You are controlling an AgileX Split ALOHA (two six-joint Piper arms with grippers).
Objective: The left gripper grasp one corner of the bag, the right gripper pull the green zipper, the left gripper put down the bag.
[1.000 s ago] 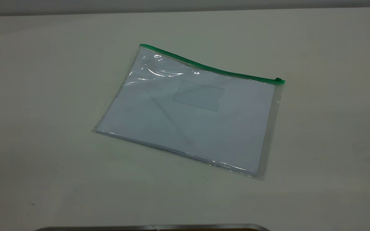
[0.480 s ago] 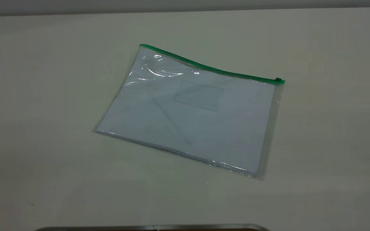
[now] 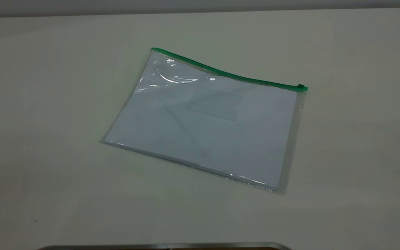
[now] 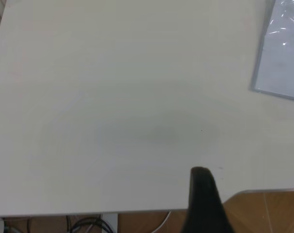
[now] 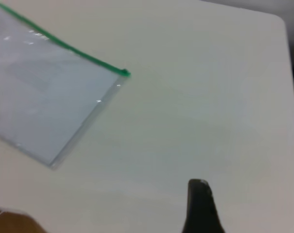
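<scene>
The bag [image 3: 203,121], a clear flat pouch with white sheets and a small card pocket, lies flat on the white table. The green zipper [image 3: 227,73] runs along its far edge, with the slider tab [image 3: 301,86] at the right end. Neither gripper shows in the exterior view. In the left wrist view the left gripper [image 4: 200,175] hangs over the table's near edge, well apart from the bag's corner [image 4: 283,63]. In the right wrist view the right gripper [image 5: 199,188] is above bare table, apart from the bag [image 5: 44,97] and its green slider [image 5: 125,73].
The table's near edge has a metal-rimmed cutout [image 3: 165,246]. Wooden floor [image 4: 263,213] and cables [image 4: 83,225] show beyond the edge in the left wrist view. The table's rounded far corner [image 5: 278,22] shows in the right wrist view.
</scene>
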